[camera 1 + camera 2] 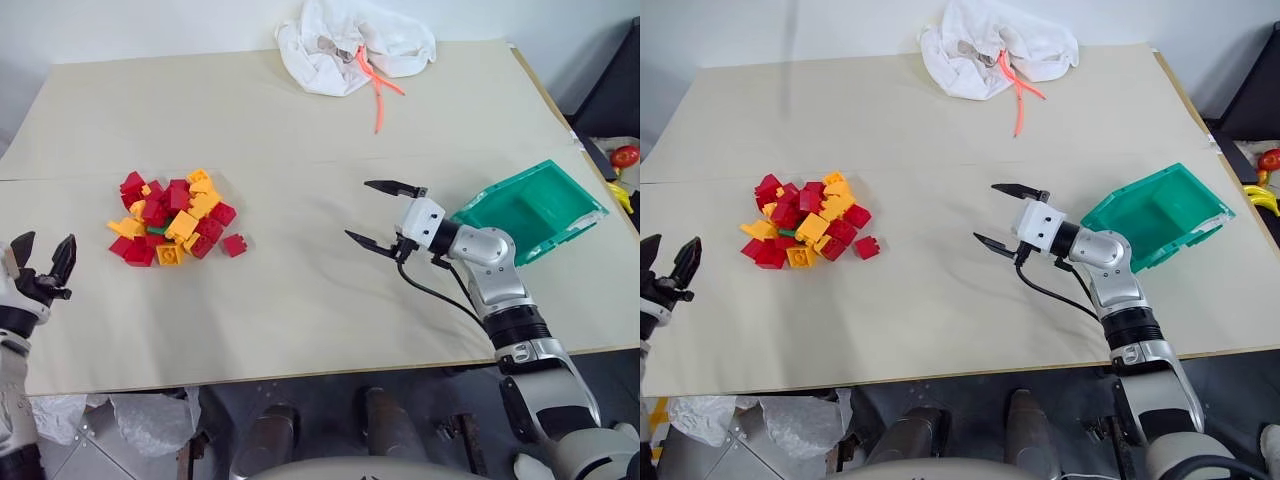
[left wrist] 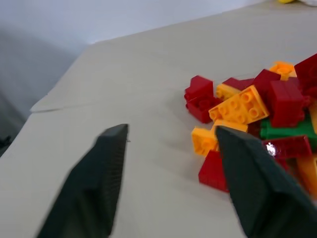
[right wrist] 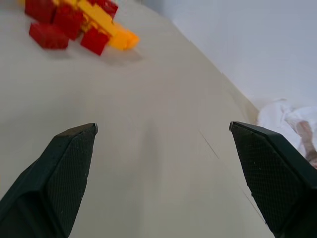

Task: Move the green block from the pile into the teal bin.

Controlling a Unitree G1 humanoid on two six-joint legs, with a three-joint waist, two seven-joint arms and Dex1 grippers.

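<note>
Here the green block (image 2: 287,130) is lying deep inside the pile (image 1: 172,218) of red and yellow-orange bricks, on the left half of the beige table (image 1: 300,300). In the head views it is showing as no more than a green sliver (image 1: 157,230) near the pile's near edge, so its long axis and the way its studs are facing cannot be told from there. The left wrist view is giving more — a low green face wedged between a red brick above and a glossy red brick (image 2: 287,147) in front, its visible part running sideways across that picture, with both ends covered by neighbours and no studs showing.

The teal bin (image 1: 530,208) is sitting tilted at the table's right edge, open side turned toward the table centre, well apart from the pile.

The left gripper (image 1: 45,262) is hanging at the table's near-left edge, fingers partly spread and holding nothing; the pile is lying ahead of it. The right gripper (image 1: 382,212) is pointing across the table toward the pile from just beside the bin, fingers spread wide and gripping nothing — its wrist view is showing bare table between the pads (image 3: 64,173).

A crumpled white cloth (image 1: 352,42) with an orange cord (image 1: 381,92) is lying at the far edge.
</note>
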